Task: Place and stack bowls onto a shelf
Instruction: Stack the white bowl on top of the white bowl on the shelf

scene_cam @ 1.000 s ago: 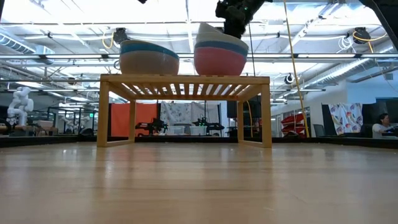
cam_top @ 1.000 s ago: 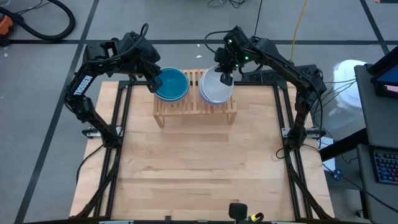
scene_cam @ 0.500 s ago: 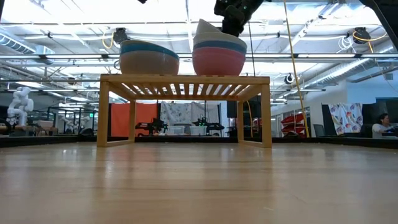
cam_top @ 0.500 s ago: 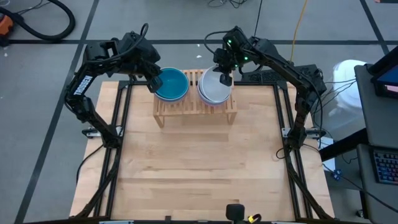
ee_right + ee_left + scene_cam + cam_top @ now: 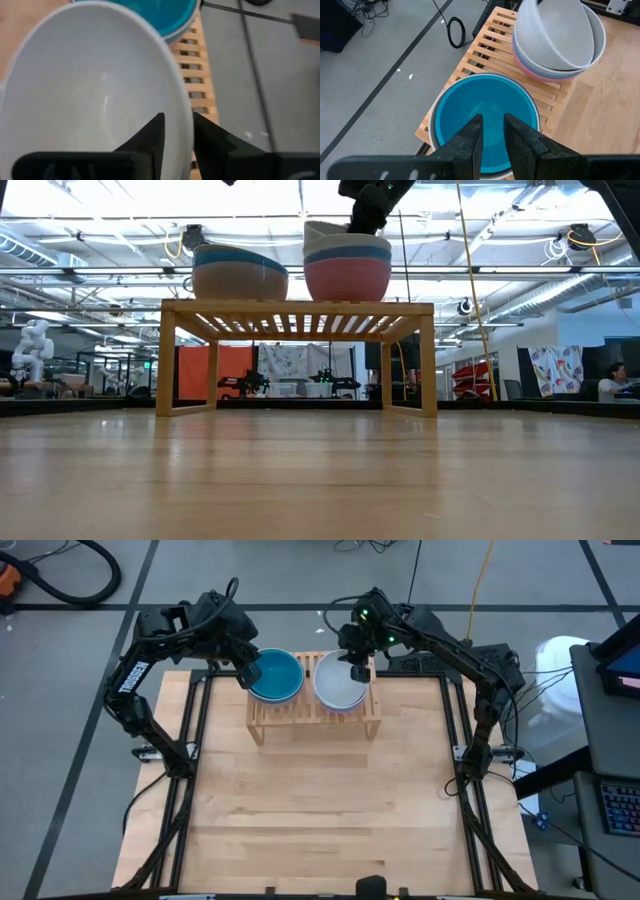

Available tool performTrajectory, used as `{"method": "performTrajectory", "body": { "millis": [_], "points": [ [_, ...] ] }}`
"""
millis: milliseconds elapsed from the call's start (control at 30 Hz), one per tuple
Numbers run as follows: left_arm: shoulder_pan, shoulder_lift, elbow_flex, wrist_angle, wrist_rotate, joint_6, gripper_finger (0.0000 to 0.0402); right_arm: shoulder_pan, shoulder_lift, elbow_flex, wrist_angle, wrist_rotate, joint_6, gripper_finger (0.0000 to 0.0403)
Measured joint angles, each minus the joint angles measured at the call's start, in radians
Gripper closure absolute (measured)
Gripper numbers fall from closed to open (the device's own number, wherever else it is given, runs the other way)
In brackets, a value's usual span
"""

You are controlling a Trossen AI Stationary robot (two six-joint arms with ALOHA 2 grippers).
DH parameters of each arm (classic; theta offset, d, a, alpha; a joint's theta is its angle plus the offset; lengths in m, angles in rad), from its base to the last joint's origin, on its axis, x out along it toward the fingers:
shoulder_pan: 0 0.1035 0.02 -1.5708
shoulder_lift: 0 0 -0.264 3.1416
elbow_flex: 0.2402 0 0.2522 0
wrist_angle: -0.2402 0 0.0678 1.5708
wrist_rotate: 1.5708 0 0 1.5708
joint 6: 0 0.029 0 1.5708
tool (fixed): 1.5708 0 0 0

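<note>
The shelf (image 5: 315,710) stands at the table's far edge with two stacks of bowls on its slats. The left stack (image 5: 240,275) has a blue bowl (image 5: 485,117) on top. On the right stack, a white bowl (image 5: 338,685) lies a little tilted over a blue one and a pink one (image 5: 347,278). My left gripper (image 5: 493,117) hovers open just above the blue bowl's left rim. My right gripper (image 5: 177,120) is open at the white bowl's far-right rim, one finger inside the bowl and one outside. My right gripper straddles the white bowl's rim (image 5: 184,112) on its far-right side, slanting down from the far right. One finger (image 5: 155,132) is inside the bowl and the other outside. I cannot tell whether either finger touches the rim. The bowl rests in the stack.
The wooden tabletop (image 5: 320,800) stretches from the shelf to the near edge. Black frame rails (image 5: 185,770) run along both sides under the arms. A small dark fixture (image 5: 372,886) sits at the middle of the near edge.
The white bowl, steeply tilted on the right stack a second ago, has come down to lie nearly level in it. The right stack has slid a little toward the table's left along the shelf, and my right gripper has gone the same way with it.
</note>
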Motion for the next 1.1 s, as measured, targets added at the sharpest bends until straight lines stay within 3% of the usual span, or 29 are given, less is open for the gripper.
{"method": "performTrajectory", "body": {
  "millis": [233, 467, 633, 867, 1100],
  "points": [
    [0.000, 0.000, 0.000, 0.000, 0.000, 0.000, 0.0319, 0.038, -0.038, 0.000, 0.038, 0.212, -0.116, 0.0297],
    [0.000, 0.000, 0.000, 0.010, 0.001, 0.032, 0.0319, 0.051, -0.100, 0.000, 0.077, 0.213, -0.098, 0.0297],
    [0.000, 0.026, 0.001, 0.120, 0.001, 0.085, 0.0319, 0.063, -0.172, 0.000, 0.120, 0.214, -0.096, 0.0297],
    [0.005, 0.120, 0.001, 0.356, 0.016, 0.229, 0.0319, 0.064, -0.258, 0.000, 0.165, 0.214, -0.073, 0.0297],
    [0.026, 0.260, 0.000, 0.433, 0.104, 0.344, 0.0319, 0.064, -0.310, 0.000, 0.166, 0.216, -0.064, 0.0297]
  ]
}}
